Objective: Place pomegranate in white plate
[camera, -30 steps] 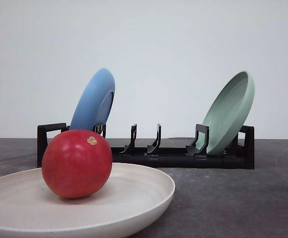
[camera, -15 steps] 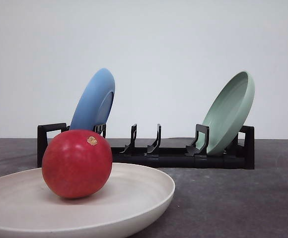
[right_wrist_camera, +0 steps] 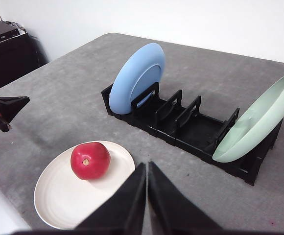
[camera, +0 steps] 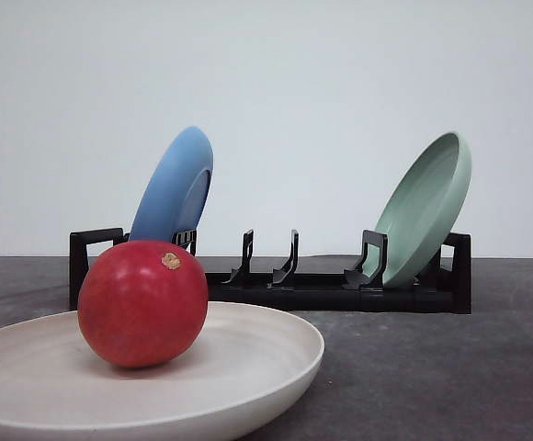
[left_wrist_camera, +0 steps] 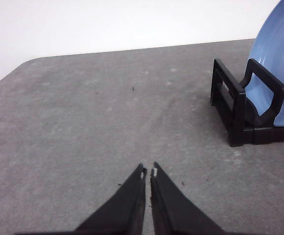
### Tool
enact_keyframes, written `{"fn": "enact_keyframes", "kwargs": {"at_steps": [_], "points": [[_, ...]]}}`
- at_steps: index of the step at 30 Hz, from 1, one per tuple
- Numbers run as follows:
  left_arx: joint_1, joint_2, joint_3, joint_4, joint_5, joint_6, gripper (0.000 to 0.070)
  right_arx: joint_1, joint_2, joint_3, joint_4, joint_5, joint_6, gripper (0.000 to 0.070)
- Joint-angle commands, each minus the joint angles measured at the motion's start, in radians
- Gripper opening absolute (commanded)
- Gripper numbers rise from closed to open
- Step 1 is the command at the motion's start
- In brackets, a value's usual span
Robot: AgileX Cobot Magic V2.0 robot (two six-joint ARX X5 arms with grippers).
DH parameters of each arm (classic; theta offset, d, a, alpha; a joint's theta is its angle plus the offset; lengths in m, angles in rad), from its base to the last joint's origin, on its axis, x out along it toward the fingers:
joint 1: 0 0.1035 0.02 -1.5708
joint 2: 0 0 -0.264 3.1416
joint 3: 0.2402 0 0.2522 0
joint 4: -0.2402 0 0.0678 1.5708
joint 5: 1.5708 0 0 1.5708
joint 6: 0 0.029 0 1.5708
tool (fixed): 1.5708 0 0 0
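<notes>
Resting pomegranate (right_wrist_camera: pixel 90 160) in white plate (right_wrist_camera: pixel 59 196), near right fingers (right_wrist_camera: pixel 141 172)

Your front camera sits low, almost at table level, facing forward and very near the white plate (camera: pixel 248 367), with the black rack (camera: pixel 276 285) farther back against a pale wall. Your left wrist camera looks down along its closed fingers (left_wrist_camera: pixel 148 172) at bare grey table (left_wrist_camera: pixel 83 122), catching one end of the rack and the blue plate (left_wrist_camera: pixel 281 63). Your right wrist camera looks from high up, well back, over plate, pomegranate (right_wrist_camera: pixel 90 160) and whole rack. All three views share the rack's blue-plate end.
</notes>
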Motion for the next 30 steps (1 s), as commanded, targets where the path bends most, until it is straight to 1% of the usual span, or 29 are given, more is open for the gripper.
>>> {"fn": "enact_keyframes", "kwargs": {"at_steps": [1,7,9,11,13,16,18,20,22,24,26,30], "points": [[-0.002,-0.002,-0.009,-0.005,-0.001,-0.003,0.0000,0.006,0.002,0.012,0.010,0.002,0.010,0.0000],[-0.002,-0.002,-0.009,-0.005,-0.001,-0.003,0.0000,0.006,0.000,0.012,0.012,0.002,0.010,0.0000],[-0.002,-0.002,-0.009,-0.005,-0.001,-0.003,0.0000,-0.008,-0.007,0.012,0.013,0.002,0.006,0.0000],[-0.002,-0.002,-0.009,-0.005,-0.001,-0.003,0.0000,-0.058,-0.019,0.010,0.010,-0.009,-0.018,0.0000],[-0.002,-0.002,-0.009,-0.005,-0.001,-0.003,0.0000,-0.137,-0.030,0.002,0.015,-0.015,-0.039,0.0000],[-0.002,-0.002,-0.009,-0.005,-0.001,-0.003,0.0000,-0.278,-0.059,-0.045,0.052,0.010,-0.137,0.0000],[-0.002,-0.002,-0.009,-0.005,-0.001,-0.003,0.0000,-0.361,-0.090,-0.114,0.128,0.033,-0.215,0.0000],[-0.002,-0.002,-0.009,-0.005,-0.001,-0.003,0.0000,-0.430,-0.127,-0.206,0.239,0.041,-0.283,0.0000],[-0.002,-0.002,-0.009,-0.005,-0.001,-0.003,0.0000,-0.496,-0.170,-0.319,0.369,0.040,-0.319,0.0000],[-0.002,-0.002,-0.009,-0.005,-0.001,-0.003,0.0000,-0.554,-0.209,-0.433,0.487,0.040,-0.321,0.0000],[-0.002,-0.002,-0.009,-0.005,-0.001,-0.003,0.0000,-0.597,-0.243,-0.534,0.569,0.041,-0.313,0.0000],[-0.002,-0.002,-0.009,-0.005,-0.001,-0.003,0.0000,-0.652,-0.292,-0.693,0.670,0.048,-0.304,0.0000]]}}
